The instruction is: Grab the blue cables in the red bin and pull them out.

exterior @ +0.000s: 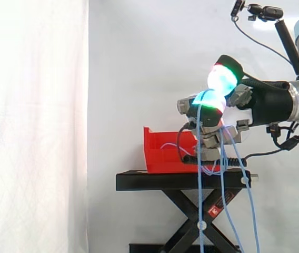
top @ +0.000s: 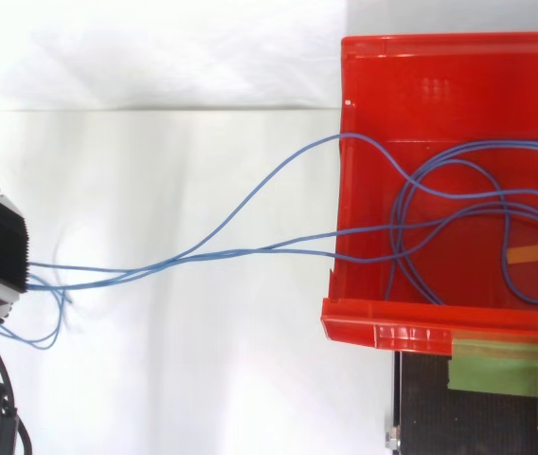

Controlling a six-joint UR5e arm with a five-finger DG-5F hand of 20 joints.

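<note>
in the side view the red bin (exterior: 165, 153) sat mid-frame on a black stand (exterior: 139, 181). up and right of it, the hand (exterior: 210, 115) had its fingers curled round the blue cables (exterior: 200, 211), which hung toward the lower edge. some loops lay in the bin.

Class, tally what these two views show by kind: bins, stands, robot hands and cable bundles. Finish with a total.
red bin: 1
black stand: 1
hand: 1
blue cable bundle: 1, held in the hand's fingers; strands too tangled to count singly
Total: 4
</note>
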